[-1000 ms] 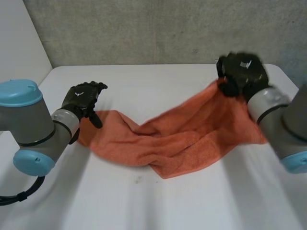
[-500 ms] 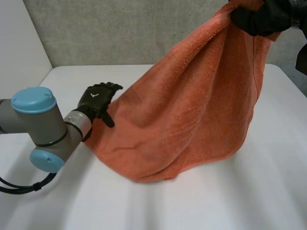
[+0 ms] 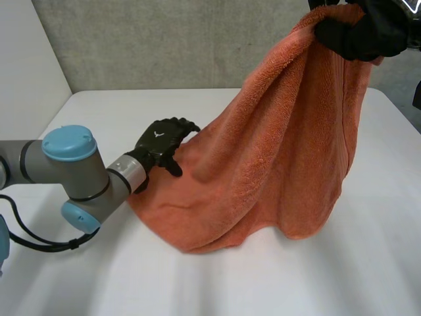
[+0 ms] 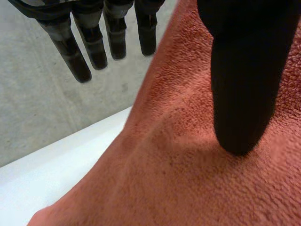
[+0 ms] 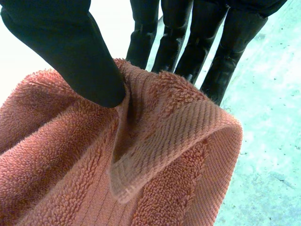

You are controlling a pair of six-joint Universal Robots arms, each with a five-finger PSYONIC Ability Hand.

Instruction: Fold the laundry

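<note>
The white desk (image 3: 276,289) runs bare along its front edge, and just beyond that the lowest fold of the orange towel (image 3: 276,164) rests on it, the cloth touching the surface from the left arm (image 3: 85,178) across to the middle. The left robot hand (image 3: 158,143) sits low, at the towel's left edge near the desk. Its wrist view shows the thumb (image 4: 240,84) lying flat against the terry, while the fingers (image 4: 96,44) reach out straight past the cloth's edge and clear of it, so this robot hand is spread loose and closes on nothing. From there the towel climbs in a broad slanting sheet, up and to the right. The right robot hand (image 3: 362,29) holds it high above the far right side of the desk. In its wrist view the thumb (image 5: 70,47) and fingers (image 5: 188,42) pinch a hemmed corner, which folds over between them. A grey concrete wall (image 3: 164,46) stands behind.
</note>
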